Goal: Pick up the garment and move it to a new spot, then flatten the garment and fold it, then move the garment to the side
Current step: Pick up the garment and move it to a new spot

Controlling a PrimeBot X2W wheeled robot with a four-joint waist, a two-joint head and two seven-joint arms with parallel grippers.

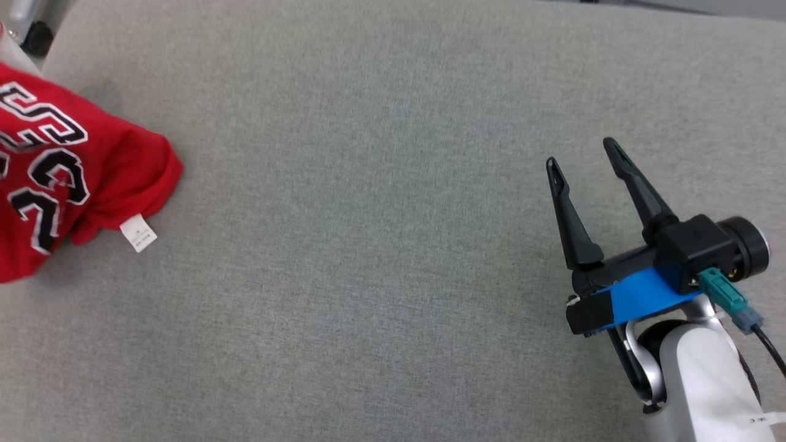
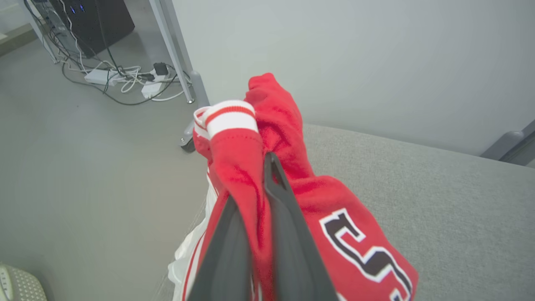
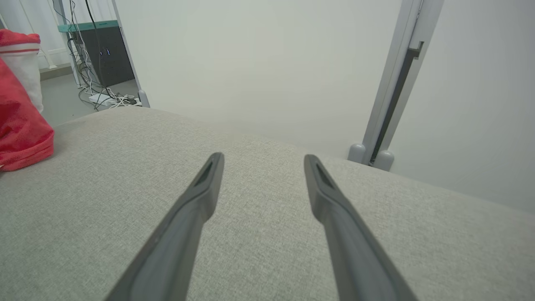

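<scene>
One grip: left hand (image 2: 255,184) clamped on a garment (image 1: 61,178) fold.
Right hand (image 1: 581,152): wide open, empty.
Risk: pinch looks thin, garment could slide off the bench (image 1: 368,258).

Jaws wide apart over gray surface (image 3: 260,251) (garment (image 3: 19,129) left).

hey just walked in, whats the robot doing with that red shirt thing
The robot's left gripper is shut on a bunched fold of the red garment, which sits crumpled at the left edge of the grey padded surface, its white label showing. The right gripper hovers open over bare surface on the right, holding nothing. The garment is not yet flattened or folded.
</scene>
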